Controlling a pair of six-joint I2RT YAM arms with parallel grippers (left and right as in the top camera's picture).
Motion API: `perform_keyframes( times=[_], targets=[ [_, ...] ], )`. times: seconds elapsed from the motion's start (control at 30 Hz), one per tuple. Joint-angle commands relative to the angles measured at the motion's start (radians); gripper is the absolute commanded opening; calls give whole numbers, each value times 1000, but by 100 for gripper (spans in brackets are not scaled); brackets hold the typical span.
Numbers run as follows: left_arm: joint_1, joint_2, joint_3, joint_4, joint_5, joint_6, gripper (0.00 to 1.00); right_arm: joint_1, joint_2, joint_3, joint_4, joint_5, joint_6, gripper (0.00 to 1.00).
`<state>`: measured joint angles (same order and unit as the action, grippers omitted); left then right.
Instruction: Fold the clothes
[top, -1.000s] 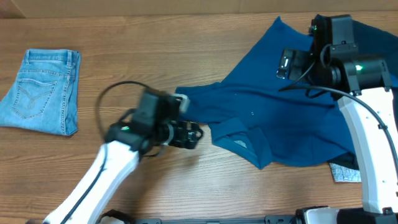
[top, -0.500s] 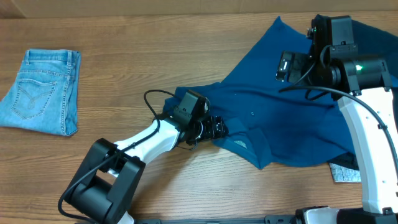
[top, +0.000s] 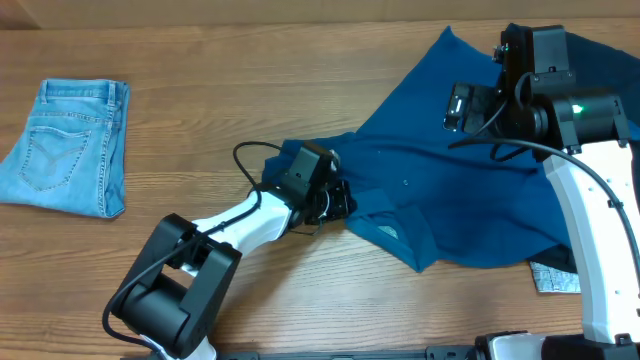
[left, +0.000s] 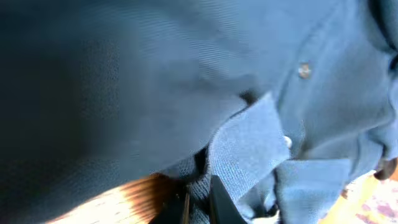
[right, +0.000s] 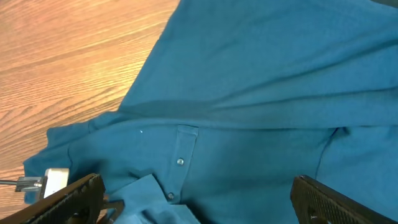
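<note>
Left pincer (top: 343, 197) pinched on the collar edge of the blue top (top: 450, 190) on the table (top: 250, 90); right pincer (top: 462, 105) spread wide above it; jeans (top: 70, 145) far left

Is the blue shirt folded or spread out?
Spread out and rumpled: the blue shirt sprawls unevenly across the table, edges ragged, no neat fold.

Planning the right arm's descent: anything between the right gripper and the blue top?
Nothing visible. The right gripper hangs open above the blue top, only bare fabric under its jaws. The left gripper is at its far edge.
</note>
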<state>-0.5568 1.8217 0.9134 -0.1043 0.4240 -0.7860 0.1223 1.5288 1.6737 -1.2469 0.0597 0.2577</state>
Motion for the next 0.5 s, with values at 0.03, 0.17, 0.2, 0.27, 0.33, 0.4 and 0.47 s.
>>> perform_keyframes(
  times=[0.03, 0.17, 0.2, 0.27, 0.33, 0.4, 0.47],
  targets=[
    [156, -90, 18, -100, -126, 121, 4, 0, -11, 24, -7, 29, -3, 100],
    [420, -180, 100, -221, -168, 254, 4, 0, -11, 24, -9, 29, -2, 100],
    [485, -185, 137, -243, -156, 266, 4, 0, -11, 24, -10, 29, -2, 100],
    [602, -182, 221, -268, -130, 303, 4, 0, -11, 24, -16, 29, -2, 100],
    [663, -181, 273, -286, -132, 329, 4, 0, -11, 24, -22, 29, -2, 100],
    [714, -181, 327, -310, -140, 369, 4, 0, -11, 24, -29, 29, -2, 100],
    [746, -181, 365, -345, -146, 396, 4, 0, -11, 24, -37, 29, -2, 100]
  ],
)
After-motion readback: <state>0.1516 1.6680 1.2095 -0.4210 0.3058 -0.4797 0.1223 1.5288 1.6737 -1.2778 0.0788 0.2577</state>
